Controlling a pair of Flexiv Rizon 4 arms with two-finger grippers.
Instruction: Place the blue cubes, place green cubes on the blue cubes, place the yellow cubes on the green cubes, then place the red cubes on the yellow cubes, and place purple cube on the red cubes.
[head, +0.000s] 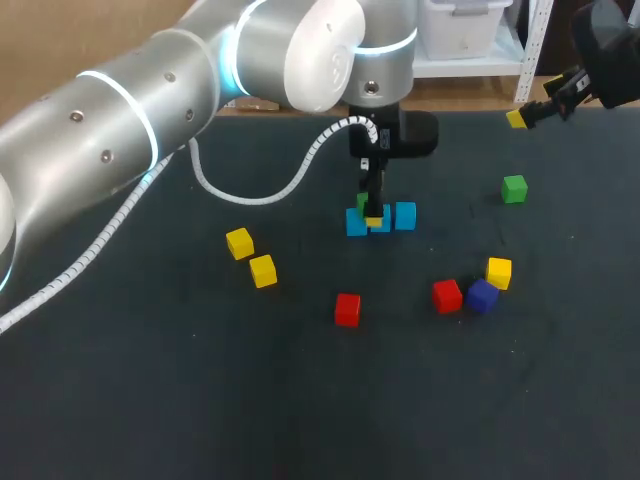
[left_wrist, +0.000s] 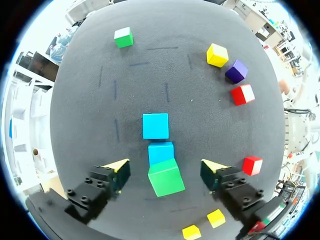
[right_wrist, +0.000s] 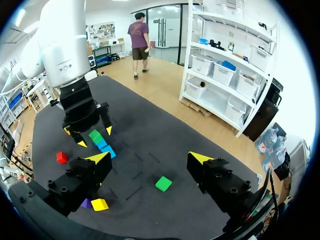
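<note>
The left gripper (left_wrist: 166, 166) hangs open, its yellow tips standing clear on either side of a green cube (left_wrist: 166, 177) and touching neither face. That cube sits on the near end of a row of blue cubes (left_wrist: 155, 125) that runs straight ahead of the gripper. It is twisted slightly out of line with them. From above, the gripper hides part of it, but the blue cube beneath shows almost whole. The right gripper (right_wrist: 149, 159) is open too and holds nothing, with a second green cube (right_wrist: 163, 183) on the desk (right_wrist: 142, 147) just ahead of it.
</note>
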